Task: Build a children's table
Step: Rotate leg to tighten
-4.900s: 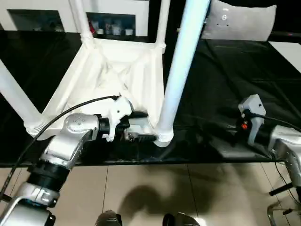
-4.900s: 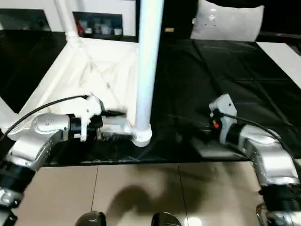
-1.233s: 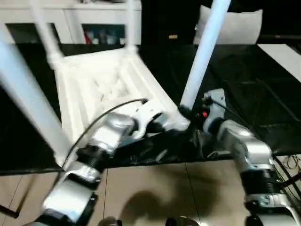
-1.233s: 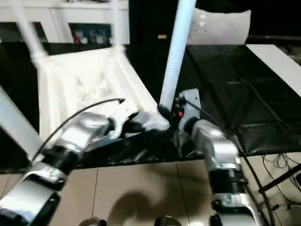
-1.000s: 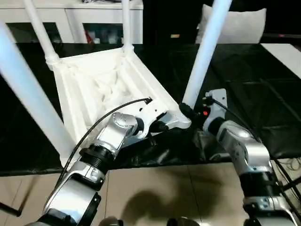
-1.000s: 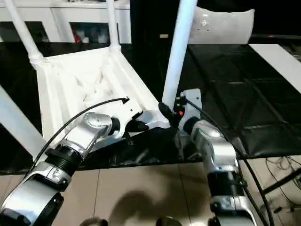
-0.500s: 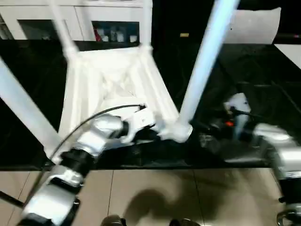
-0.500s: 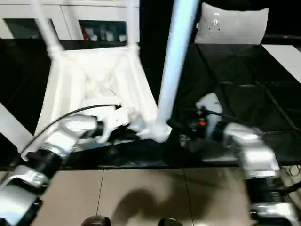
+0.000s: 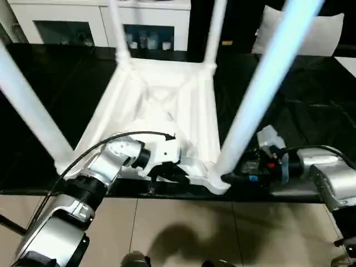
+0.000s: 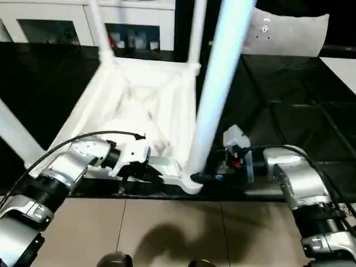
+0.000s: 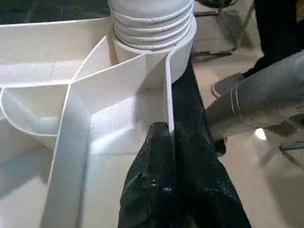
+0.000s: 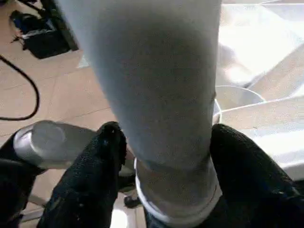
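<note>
Head views: the children's table lay upside down on the black-covered work table, ribbed underside up, near the front edge, with its four legs rising from the corner sockets. The left gripper reached in from the left to the near rim of the tabletop, beside the near right leg. The right gripper lay level at the base of that leg.

Left wrist view: the left gripper's black fingers were pressed together on the thin upright rim wall, just short of the ribbed corner socket.

Right wrist view: the right gripper's fingers stood spread, one on each side of the leg's lower end; contact could not be told.
</note>
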Available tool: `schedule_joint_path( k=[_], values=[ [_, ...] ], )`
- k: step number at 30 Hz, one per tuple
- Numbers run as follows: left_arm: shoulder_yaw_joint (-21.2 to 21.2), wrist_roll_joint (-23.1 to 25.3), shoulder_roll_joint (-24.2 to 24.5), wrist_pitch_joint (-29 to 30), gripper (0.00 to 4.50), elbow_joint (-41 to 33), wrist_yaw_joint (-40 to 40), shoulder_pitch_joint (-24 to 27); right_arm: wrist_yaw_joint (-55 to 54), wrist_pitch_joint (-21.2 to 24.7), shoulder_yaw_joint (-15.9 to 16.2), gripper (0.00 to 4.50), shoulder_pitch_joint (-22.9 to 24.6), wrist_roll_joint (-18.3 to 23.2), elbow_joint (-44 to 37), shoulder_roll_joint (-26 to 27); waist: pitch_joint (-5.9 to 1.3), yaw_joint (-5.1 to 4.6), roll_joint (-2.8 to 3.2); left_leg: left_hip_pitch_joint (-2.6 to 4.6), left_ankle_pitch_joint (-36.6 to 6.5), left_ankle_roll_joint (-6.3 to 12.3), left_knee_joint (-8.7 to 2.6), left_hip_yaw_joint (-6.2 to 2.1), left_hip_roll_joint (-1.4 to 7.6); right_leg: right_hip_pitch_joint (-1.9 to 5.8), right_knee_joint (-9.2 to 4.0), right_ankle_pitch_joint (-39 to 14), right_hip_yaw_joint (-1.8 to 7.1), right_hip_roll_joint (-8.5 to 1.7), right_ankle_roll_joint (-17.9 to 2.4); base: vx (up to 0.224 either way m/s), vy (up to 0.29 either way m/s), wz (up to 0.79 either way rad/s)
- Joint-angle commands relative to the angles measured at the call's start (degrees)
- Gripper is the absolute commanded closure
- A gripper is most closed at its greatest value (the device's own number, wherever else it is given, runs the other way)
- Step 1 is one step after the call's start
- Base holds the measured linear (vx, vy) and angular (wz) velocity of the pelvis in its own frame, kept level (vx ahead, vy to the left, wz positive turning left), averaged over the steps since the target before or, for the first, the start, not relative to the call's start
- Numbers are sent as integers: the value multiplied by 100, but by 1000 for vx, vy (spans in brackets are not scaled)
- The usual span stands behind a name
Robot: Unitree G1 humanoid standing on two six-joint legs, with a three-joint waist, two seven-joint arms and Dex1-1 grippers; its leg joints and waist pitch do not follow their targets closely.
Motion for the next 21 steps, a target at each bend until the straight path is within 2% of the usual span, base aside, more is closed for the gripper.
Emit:
schedule_joint_path(
  k=[1, 2, 4, 8, 9, 12, 13, 14, 15, 16, 17, 18, 19, 20, 21],
  values=[
    [-187, 33, -54, -130, 450, -76, -211, -103, 157, 19, 32, 192, -69, 41, 29, -36, -432, -21, -94, 52, -1293, 389, -364, 13, 129, 299, -466, -1989, 226, -350, -1113, 0, 0, 0],
    [-187, 33, -54, -130, 450, -76, -211, -103, 157, 19, 32, 192, -69, 41, 29, -36, -433, -21, -96, 51, -1295, 388, -364, 12, 128, 301, -465, -1995, 226, -349, -1106, 0, 0, 0],
    [-178, 25, -36, -128, 450, -66, -231, -103, 224, 91, 35, 222, -72, 104, 15, -41, -416, -24, -118, 44, -1302, 393, -370, 10, 125, 296, -468, -2082, 225, -346, -1054, 0, 0, 0],
    [-123, -24, -34, -21, 450, -78, -245, -78, 267, 310, -58, 232, -71, 306, -7, 28, -411, -26, -114, 44, -1274, 398, -370, 15, 129, 291, -461, -1978, 234, -342, -1107, 0, 0, 0],
    [-97, -22, -43, 76, 450, -81, -191, -72, 180, 419, -107, 242, -44, 376, -76, 73, -385, -28, -99, 44, -1304, 397, -380, 14, 126, 281, -471, -2008, 233, -340, -1099, 0, 0, 0],
    [33, -10, -122, 536, 450, -80, 148, -56, -526, 781, -264, 245, 93, 439, -378, 336, -347, -44, -105, 50, -1434, 359, -400, 13, 115, 269, -509, -2271, 232, -332, -1014, 0, 0, 0],
    [46, -15, -131, 569, 450, -81, 176, -55, -590, 794, -265, 246, 101, 420, -396, 357, -335, -80, -108, 52, -1559, 271, -414, -8, 99, 267, -541, -2686, 219, -349, -877, 0, 0, 0],
    [216, -59, -264, 1000, 450, -88, 577, -65, -1584, 1008, -361, 246, 133, 180, -530, 723, -281, -130, -78, 58, -1690, 187, -437, -12, 88, 231, -580, -2952, 224, -321, -767, 0, 0, 0],
    [216, -59, -264, 1000, 450, -88, 577, -65, -1584, 1008, -361, 246, 133, 180, -530, 723, -282, -144, -76, 83, -1772, 154, -433, -24, 78, 210, -602, -3129, 216, -333, -725, 0, 0, 0],
    [374, -67, -433, 1402, 450, -37, 1054, -110, -2610, 1305, -525, 246, 68, -1, -554, 1167, -269, -207, -78, 60, -1850, 44, -448, -53, 52, 229, -617, -3421, 184, -337, -607, 0, 0, 0],
    [403, -63, -476, 1460, 450, -10, 1159, -126, -2783, 1355, -549, 246, 46, -39, -543, 1245, -258, -241, -78, 46, -1911, 0, -452, -63, 38, 226, -638, -3577, 164, -330, -531, 0, 0, 0],
    [449, -58, -544, 1554, 450, 33, 1325, -152, -3060, 1436, -588, 247, 11, -100, -526, 1370, -256, -318, -87, 55, -2042, -65, -444, -89, 17, 219, -689, -3880, 123, -340, -369, 0, 0, 0],
    [520, -54, -648, 1682, 450, 75, 1572, -183, -3397, 1559, -639, 248, -36, -174, -510, 1530, -250, -379, -100, 47, -2087, -54, -457, -110, 15, 233, -727, -3936, 103, -348, -274, 0, 0, 0],
    [620, -59, -795, 1840, 450, 113, 1869, -226, -3880, 1682, -710, 248, -101, -303, -482, 1749, -222, -436, -91, 10, -2055, -56, -473, -109, 14, 232, -710, -3834, 110, -328, -285, 0, 0, 0],
    [721, -63, -948, 1936, 450, 173, 2184, -281, -4330, 1760, -796, 248, -173, -400, -406, 1954, -247, -477, -75, -5, -2006, -61, -489, -122, 12, 259, -718, -3741, 87, -334, -293, 0, 0, 0]
  ],
)
